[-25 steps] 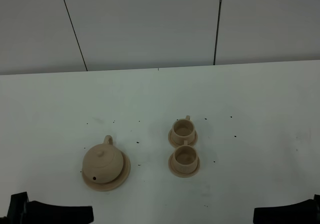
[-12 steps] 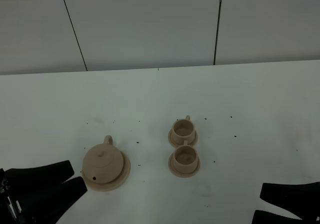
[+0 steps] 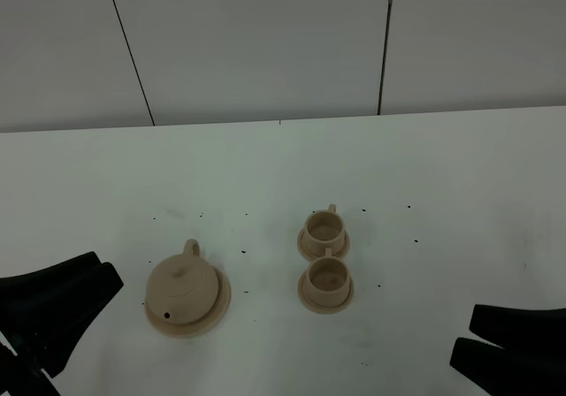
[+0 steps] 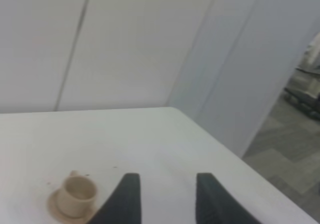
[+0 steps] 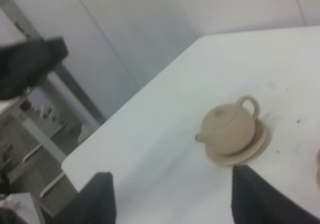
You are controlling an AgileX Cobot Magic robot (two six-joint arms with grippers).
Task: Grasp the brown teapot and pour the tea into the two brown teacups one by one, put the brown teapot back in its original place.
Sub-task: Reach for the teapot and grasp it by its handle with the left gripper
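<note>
Teapot pickup, pre-grasp
We see brown teapot (image 3: 181,284) near our left hand (image 3: 104,277), handle (image 3: 191,247) toward far edge of worktop (image 3: 283,166); both hands released, right hand (image 3: 469,332) farther.

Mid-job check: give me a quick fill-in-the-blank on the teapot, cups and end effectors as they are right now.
The brown teapot sits on a round ___.
In the high view, the teacups stand to the teapot's ___.
The left end effector and right end effector both hold ___.
Missing: saucer; right; nothing.
</note>
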